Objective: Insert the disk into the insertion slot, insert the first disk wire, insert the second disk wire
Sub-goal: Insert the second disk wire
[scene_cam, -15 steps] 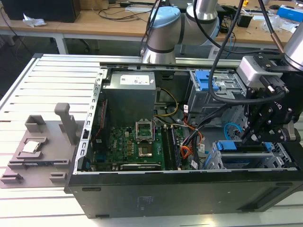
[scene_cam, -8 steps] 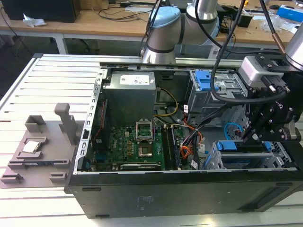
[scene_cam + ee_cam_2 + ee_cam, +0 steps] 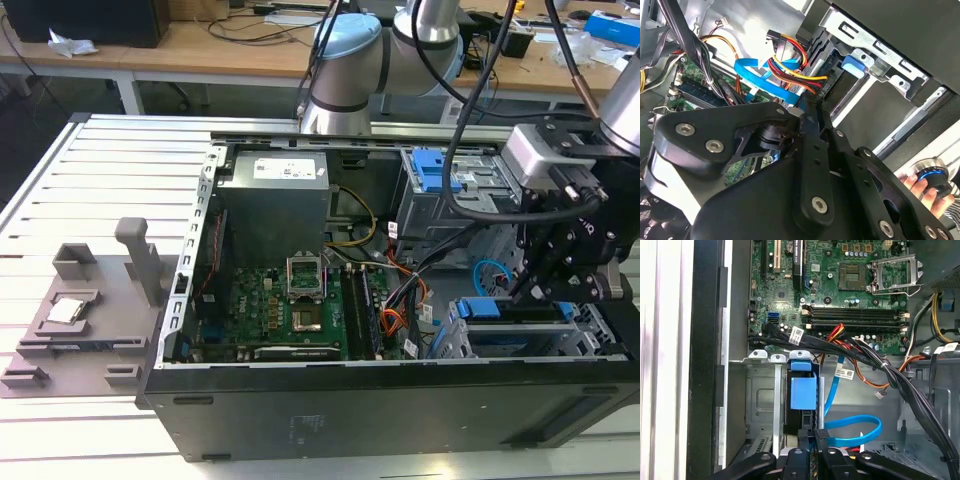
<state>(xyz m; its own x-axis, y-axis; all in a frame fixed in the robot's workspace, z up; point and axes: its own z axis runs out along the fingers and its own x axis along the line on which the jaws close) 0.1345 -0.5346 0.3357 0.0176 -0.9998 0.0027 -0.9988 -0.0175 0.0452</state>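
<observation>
We logged an open case (image 3: pixel 380 400) lying on a slatted table (image 3: pixel 60 200), with the arm (image 3: pixel 345 70) reaching in from the far side.

- Gripper (image 3: pixel 535 290): we found it low over the slot (image 3: pixel 520 335), at the case corner toward the exterior view's right. In the first wrist view its fingers (image 3: pixel 816 440) stood pressed together on a dark connector (image 3: pixel 821 432); whether they truly gripped it we could not tell.
- Disk (image 3: pixel 803 392): we saw it seated in the slot, its blue bracket end showing between the cage rails.
- Blue cable (image 3: pixel 860 435): looped just beside the disk.
- Motherboard (image 3: pixel 290 310): mid-case.
- Grey fixture (image 3: pixel 90 300): on the table, toward the exterior view's left.
- A hand (image 3: pixel 920 187) on a round knob (image 3: pixel 932 175), in the second wrist view.
</observation>
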